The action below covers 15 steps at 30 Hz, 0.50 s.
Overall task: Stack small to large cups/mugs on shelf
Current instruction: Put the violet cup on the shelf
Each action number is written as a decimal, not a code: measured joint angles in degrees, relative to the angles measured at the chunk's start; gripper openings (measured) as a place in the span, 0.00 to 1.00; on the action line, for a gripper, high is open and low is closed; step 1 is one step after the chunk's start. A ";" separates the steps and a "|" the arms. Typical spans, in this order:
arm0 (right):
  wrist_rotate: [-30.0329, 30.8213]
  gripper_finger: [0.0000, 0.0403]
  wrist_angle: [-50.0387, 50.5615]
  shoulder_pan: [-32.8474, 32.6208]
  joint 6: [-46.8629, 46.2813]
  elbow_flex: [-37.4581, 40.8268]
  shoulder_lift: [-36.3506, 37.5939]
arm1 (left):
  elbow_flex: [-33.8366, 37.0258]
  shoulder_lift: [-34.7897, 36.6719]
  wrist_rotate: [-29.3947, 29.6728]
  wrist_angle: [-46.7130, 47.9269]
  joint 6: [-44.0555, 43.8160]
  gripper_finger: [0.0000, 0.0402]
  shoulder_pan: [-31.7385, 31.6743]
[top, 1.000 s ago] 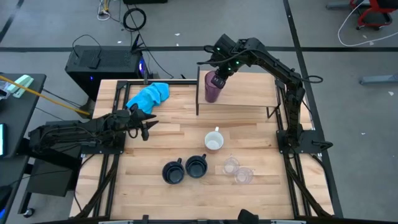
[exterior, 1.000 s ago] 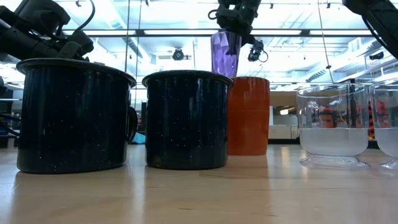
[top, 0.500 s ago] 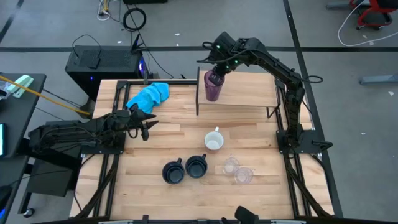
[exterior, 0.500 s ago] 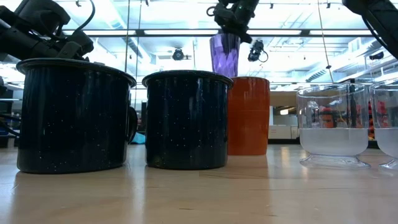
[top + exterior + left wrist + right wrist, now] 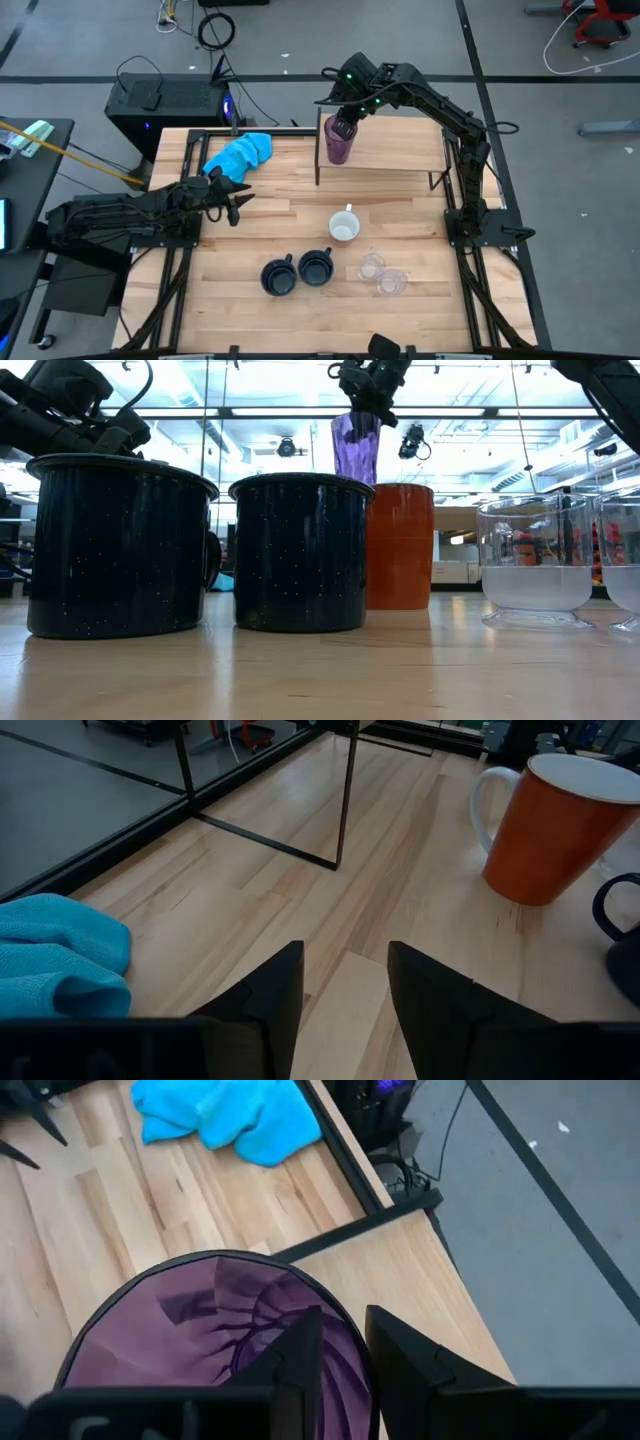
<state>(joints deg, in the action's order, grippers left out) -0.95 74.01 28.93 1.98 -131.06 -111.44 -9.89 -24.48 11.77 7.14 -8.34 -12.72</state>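
Observation:
The translucent purple tumbler (image 5: pixel 338 142) is tilted over the left end of the light wood shelf (image 5: pixel 400 148), with my right gripper (image 5: pixel 345 110) shut on its rim. Whether its base rests on the shelf I cannot tell. An orange mug (image 5: pixel 343 228), two dark navy mugs (image 5: pixel 278 277) (image 5: pixel 315 267) and two small clear cups (image 5: pixel 372 266) (image 5: pixel 392 283) stand on the tabletop in front of the shelf. My left gripper (image 5: pixel 238 205) waits open at the table's left side, holding nothing. My right gripper holds the tumbler by the wall at its rim (image 5: pixel 345 1320), one finger (image 5: pixel 295 1355) inside the cup and the other (image 5: pixel 405 1365) outside. The fingers come slanting down from above. The tumbler hangs tilted below them; a navy mug (image 5: pixel 300 550) hides its base in the low view.
A bright blue cloth (image 5: pixel 240 153) lies at the table's far left, beside the shelf's left uprights. The shelf's top to the right of the tumbler is bare wood. A dark box (image 5: pixel 170 105) stands on the floor beyond the table.
My right gripper has tipped and shifted a little toward the table's left, carrying the purple tumbler toward the shelf's left end; the tumbler now leans more.

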 joint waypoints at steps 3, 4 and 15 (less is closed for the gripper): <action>0.02 0.22 -0.28 0.05 -0.22 0.99 -0.07 | 0.00 0.01 0.00 0.00 -0.02 0.38 0.01; 0.00 0.22 -0.72 0.11 -0.24 1.33 -0.07 | 0.00 0.02 0.00 0.00 -0.02 0.39 -0.01; 0.02 0.22 -4.64 0.20 -0.26 2.92 -0.04 | 0.00 0.00 0.00 0.00 -0.04 0.38 -0.01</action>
<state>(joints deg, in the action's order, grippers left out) -0.93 69.37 29.12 1.72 -128.14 -111.48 -9.89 -24.49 11.77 7.14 -8.38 -12.73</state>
